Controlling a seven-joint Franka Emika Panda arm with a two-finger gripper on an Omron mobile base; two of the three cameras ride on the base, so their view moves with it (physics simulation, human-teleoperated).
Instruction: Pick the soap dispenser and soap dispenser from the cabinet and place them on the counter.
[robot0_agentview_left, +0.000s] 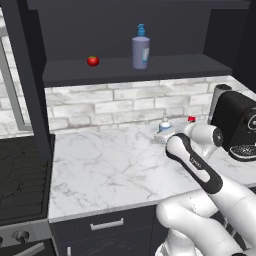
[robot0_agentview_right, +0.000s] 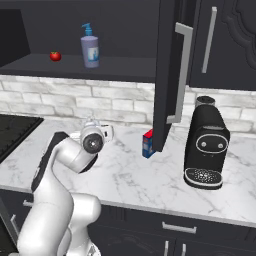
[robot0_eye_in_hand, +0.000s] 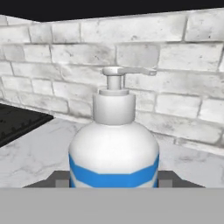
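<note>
The small white-and-blue pump bottle stands on the white marble counter, seemingly gripped between the gripper fingers. The larger greyish-purple pump bottle stands upright on the dark cabinet shelf, near a small red tomato.

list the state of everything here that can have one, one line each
small soap dispenser: upright, between the tool's fingers, low over or on the counter; contact cannot be told
larger soap dispenser: upright on the cabinet shelf
tomato: resting on the same shelf
cabinet door: swung open
coffee machine: upright on the counter
tool: fingers either side of the small dispenser
</note>
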